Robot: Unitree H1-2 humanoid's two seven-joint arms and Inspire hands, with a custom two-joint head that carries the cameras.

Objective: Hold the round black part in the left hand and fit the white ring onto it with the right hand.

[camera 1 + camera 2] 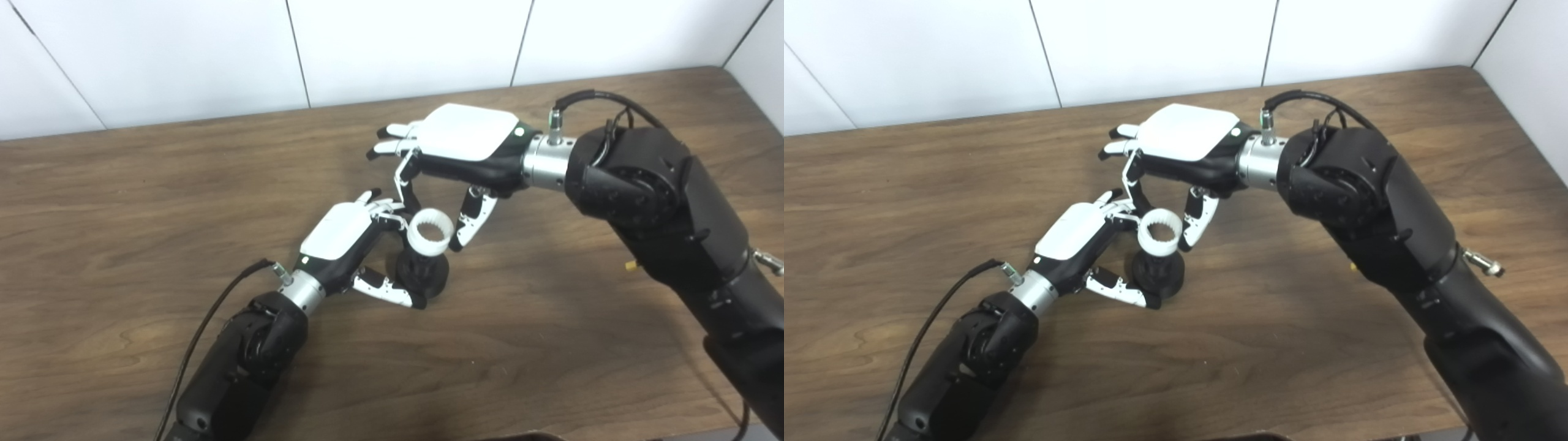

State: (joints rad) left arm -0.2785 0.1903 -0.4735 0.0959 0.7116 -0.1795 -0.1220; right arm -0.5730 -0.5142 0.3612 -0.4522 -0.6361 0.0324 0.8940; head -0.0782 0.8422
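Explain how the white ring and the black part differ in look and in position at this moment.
The ring is white, hollow and toothed on its inner wall; the black part is dark and looks solid. The ring sits above, on top of the black part, which rests low near the table. The right hand pinches the ring, while the left hand grips the black part. Both are round.

black part (422, 274): top hidden by white ring (430, 232) | seating unclear
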